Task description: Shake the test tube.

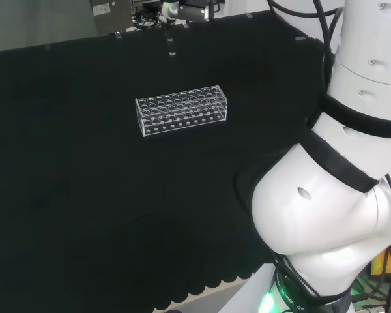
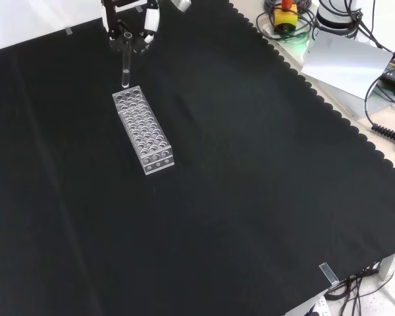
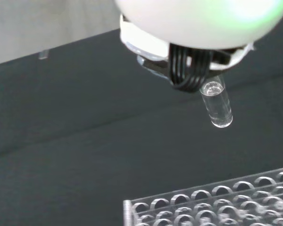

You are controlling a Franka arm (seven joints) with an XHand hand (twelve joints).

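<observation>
Front view: test tube [image 2: 126,68] upright

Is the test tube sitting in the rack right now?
No. In the front view the hand holds the test tube upright, its lower end clear above the far end of the rack.

Clear test tube [image 3: 216,107]; clear rack [image 1: 182,109], rows of round holes; black cloth [image 2: 237,197], scalloped edge; black-and-white hand [image 2: 130,29].
</observation>
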